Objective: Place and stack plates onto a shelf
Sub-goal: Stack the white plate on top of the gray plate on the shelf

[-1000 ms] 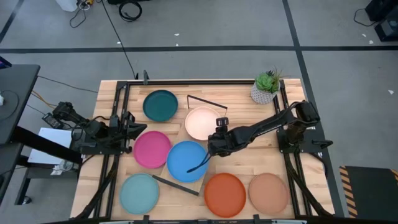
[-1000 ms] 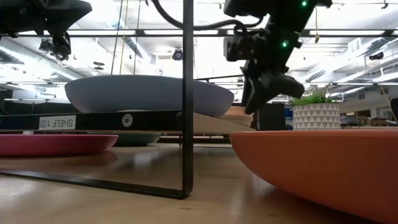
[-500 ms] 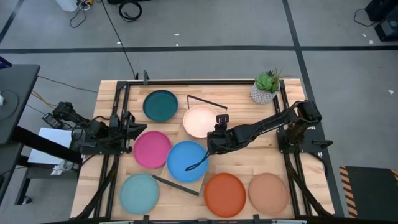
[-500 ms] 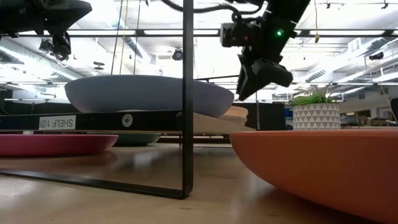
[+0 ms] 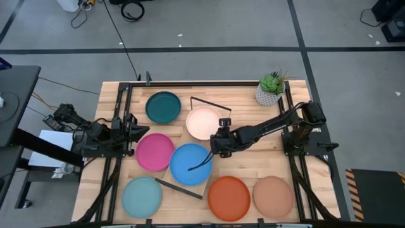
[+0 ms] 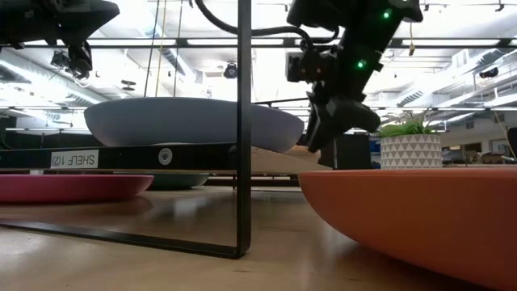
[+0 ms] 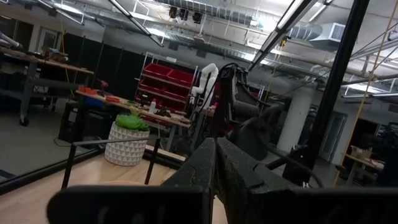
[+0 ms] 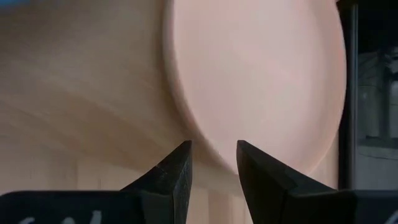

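Reaching in from three o'clock, the right gripper hangs just at the cream plate's five o'clock rim, with its fingers slightly parted and nothing between them; the wrist view shows the plate edge just ahead of the tips. Nearest the front edge of the surface lie the light blue plate, orange plate and tan-brown plate. Mid-way sit the magenta plate and the blue plate, the latter already on the shelf. Farther back is the dark teal plate, at eleven o'clock. The left gripper waits at nine o'clock, pressed closed and empty. Grasping the cream plate seems the step in hand; next the fingers should straddle the rim and pinch it.
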You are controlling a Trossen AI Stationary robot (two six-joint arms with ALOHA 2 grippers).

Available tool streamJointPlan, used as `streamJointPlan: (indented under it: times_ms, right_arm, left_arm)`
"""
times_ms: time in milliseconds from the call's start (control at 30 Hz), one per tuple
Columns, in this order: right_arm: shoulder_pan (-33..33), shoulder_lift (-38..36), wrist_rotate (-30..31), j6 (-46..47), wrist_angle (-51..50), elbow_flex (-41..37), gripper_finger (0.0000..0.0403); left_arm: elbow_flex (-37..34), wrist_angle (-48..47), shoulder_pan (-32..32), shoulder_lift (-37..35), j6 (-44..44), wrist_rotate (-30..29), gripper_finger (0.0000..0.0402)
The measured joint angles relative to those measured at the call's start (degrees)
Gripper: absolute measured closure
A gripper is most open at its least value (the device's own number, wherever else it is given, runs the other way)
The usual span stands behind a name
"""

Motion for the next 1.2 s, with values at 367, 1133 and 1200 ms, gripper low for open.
streamJointPlan:
  times_ms: [367, 1133, 1200]
  right_arm:
    - [2.3, -1.2, 4.4, -1.7, -4.0, 7.9, 0.0271]
    - [-0.9, -1.2, -5.2, 1.3, -0.5, 2.3, 0.0271]
    - [0.7, -1.5, -2.4, 3.2, -5.4, 5.4, 0.0271]
  left_arm:
    - [0.0, -0.2, 0.0, 0.0, 0.0, 0.0, 0.0379]
    - [0.0, -0.2, 0.0, 0.0, 0.0, 0.0, 0.0379]
    - [0.0, -0.2, 0.0, 0.0, 0.0, 0.0, 0.0379]
